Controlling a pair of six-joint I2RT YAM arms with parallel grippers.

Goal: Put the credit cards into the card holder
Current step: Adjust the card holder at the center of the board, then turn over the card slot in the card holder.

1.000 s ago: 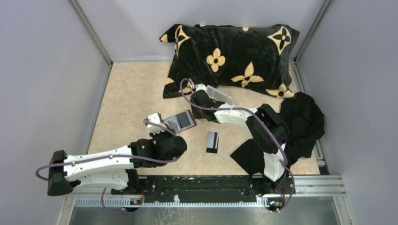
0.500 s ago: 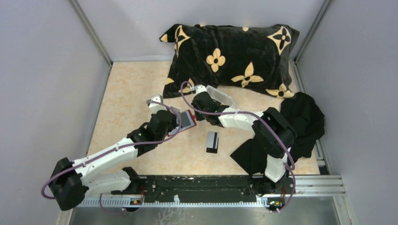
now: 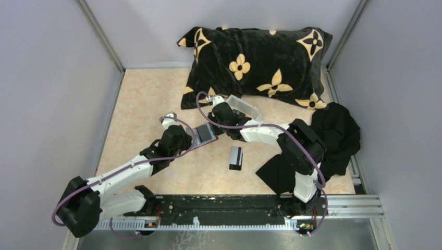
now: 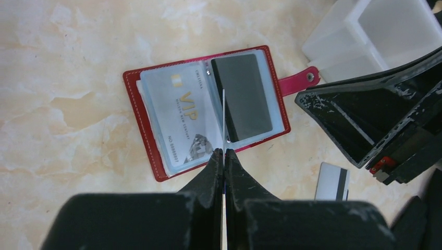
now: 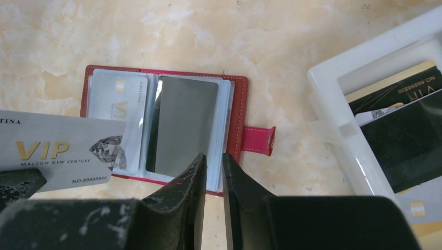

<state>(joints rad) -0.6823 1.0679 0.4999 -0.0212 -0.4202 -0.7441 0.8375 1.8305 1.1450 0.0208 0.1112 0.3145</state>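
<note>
Though open, card holder near tray.

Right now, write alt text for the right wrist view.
An open red card holder lies on the marbled table, with the right gripper fingers nearly together at its near edge. A silver VIP card hovers left; a white tray holding cards sits right.

Two arms crowd the card holder: the left gripper holds a credit card over it, and the right gripper and white tray flank it. The worktop on the left lies open.
</note>
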